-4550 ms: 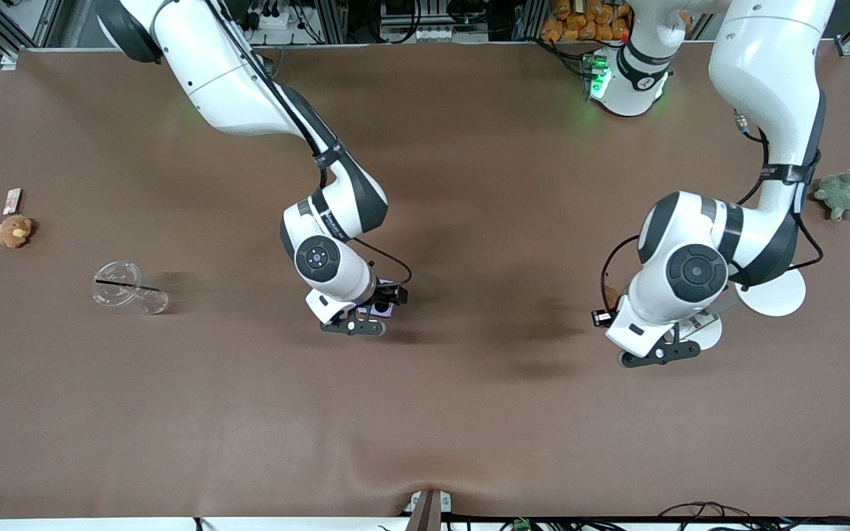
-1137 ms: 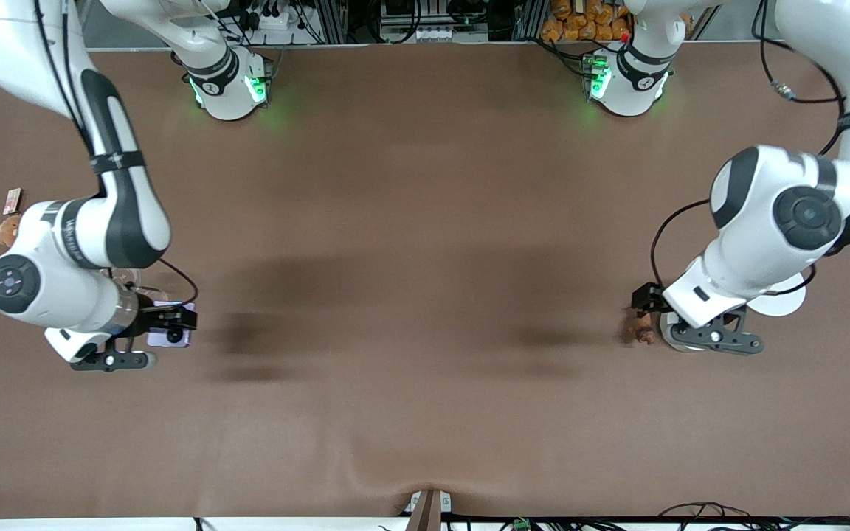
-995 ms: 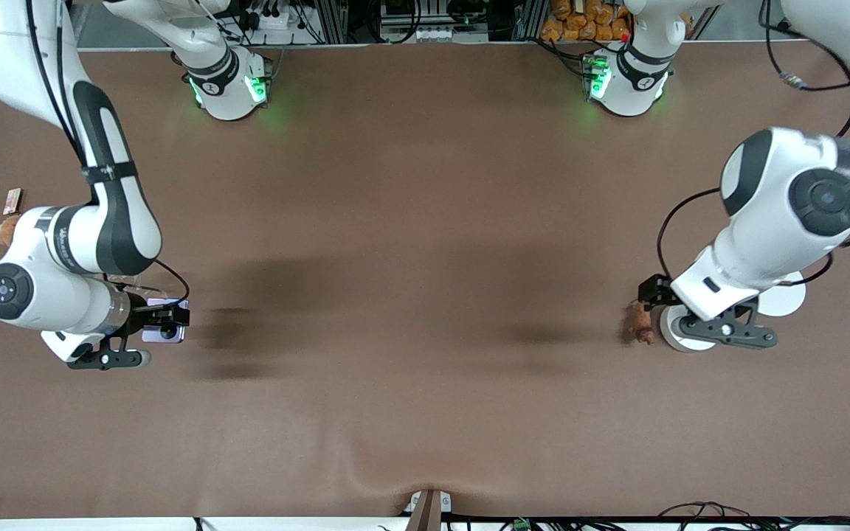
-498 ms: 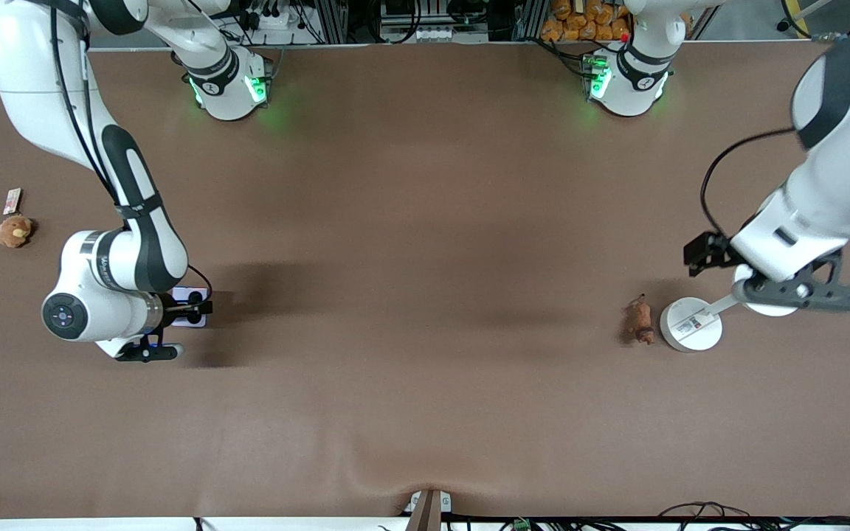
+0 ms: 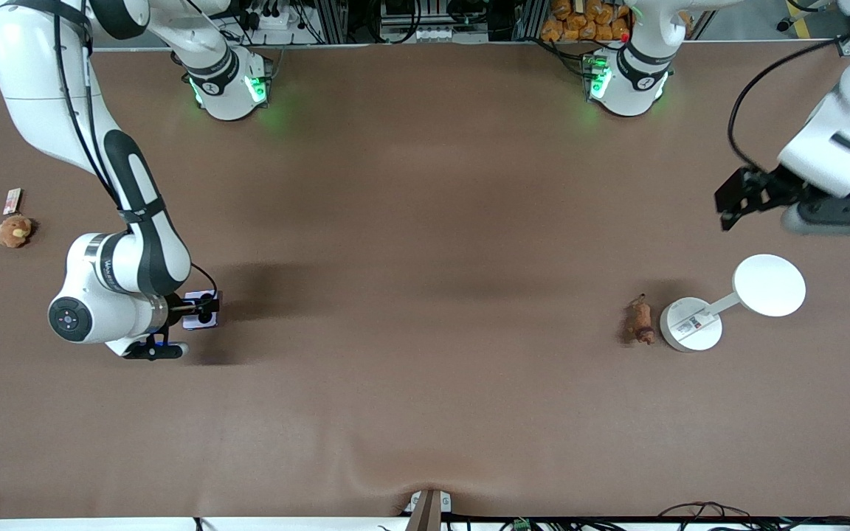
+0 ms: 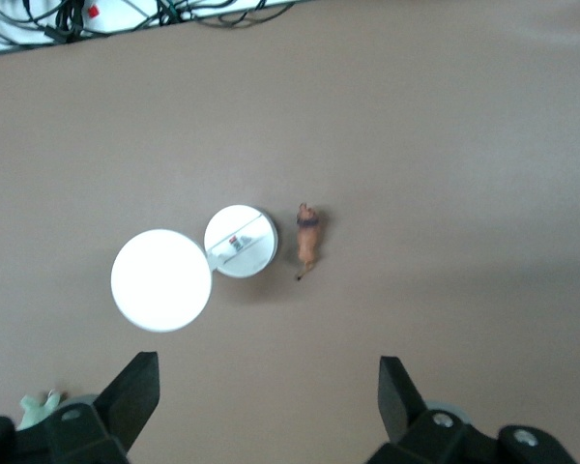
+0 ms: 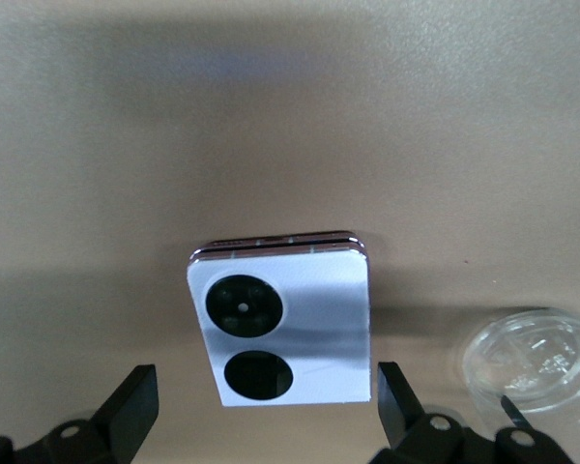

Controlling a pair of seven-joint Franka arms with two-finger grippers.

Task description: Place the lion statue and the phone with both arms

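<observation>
The lion statue lies on the table beside a white round stand base; it also shows in the left wrist view. My left gripper is open and empty, high over the left arm's end of the table. The lavender phone lies flat on the table at the right arm's end, its two black camera circles up. My right gripper is low over it, its fingers spread wider than the phone and not touching it.
A white disc joins the stand base. A clear plastic cup lies close to the phone. A tan plush toy and a small card sit at the right arm's end. A green plush turtle shows only in the left wrist view.
My left gripper has risen up and away from the lion, which stays beside the white stand. My right gripper has brought the phone across the table to the clear cup.
</observation>
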